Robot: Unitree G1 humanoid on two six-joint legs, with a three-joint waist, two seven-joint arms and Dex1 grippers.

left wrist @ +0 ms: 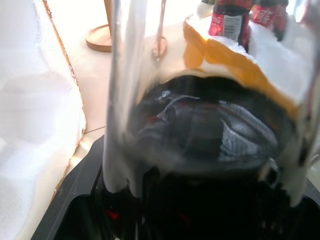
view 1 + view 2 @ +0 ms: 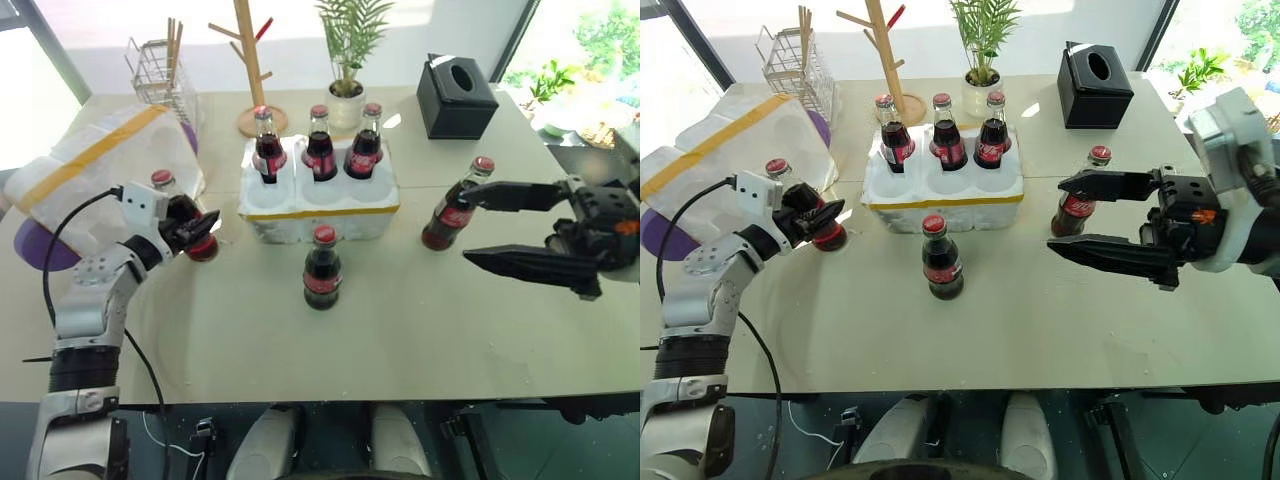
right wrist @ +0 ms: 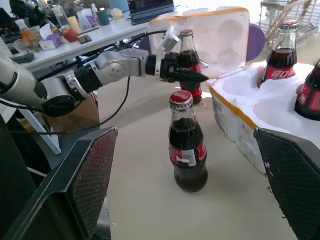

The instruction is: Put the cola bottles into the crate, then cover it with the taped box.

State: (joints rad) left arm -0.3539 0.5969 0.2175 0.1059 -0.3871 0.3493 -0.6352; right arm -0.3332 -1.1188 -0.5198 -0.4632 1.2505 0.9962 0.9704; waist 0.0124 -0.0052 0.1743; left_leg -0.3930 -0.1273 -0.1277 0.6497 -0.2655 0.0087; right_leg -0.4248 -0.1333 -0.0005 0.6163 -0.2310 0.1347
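The left gripper (image 2: 203,232) stood level with its two black fingers set around the body of a cola bottle (image 3: 189,60), low on the glass, presumably so the bottle could be lifted upright; the fingers were narrowed about it, though whether they already gripped firmly I could not tell. Just beyond that gripper, on its inner side, sat the crate (image 2: 318,205), its back row filled with three bottles (image 2: 319,145) and its front row of holes bare, which I judged to be where the remaining bottles belonged. Behind the left gripper, on its outer side, the taped box (image 2: 95,160) lay tilted on its side with its hollows facing the right arm, probably kept aside until the crate was full. The right gripper (image 2: 1092,216) hung wide open and held nothing, its fingers pointing inward beside a bottle (image 2: 1081,205) that stood just past them, while another bottle (image 2: 939,258) stood between the two grippers, in front of the crate. The surface was a pale beige table, also carrying a black tissue box (image 2: 456,97), a wire rack (image 2: 160,68), a wooden stand (image 2: 251,60) and a potted plant (image 2: 349,60). Bright windows lay beyond, and a cluttered desk (image 3: 80,42) showed in the right wrist view.
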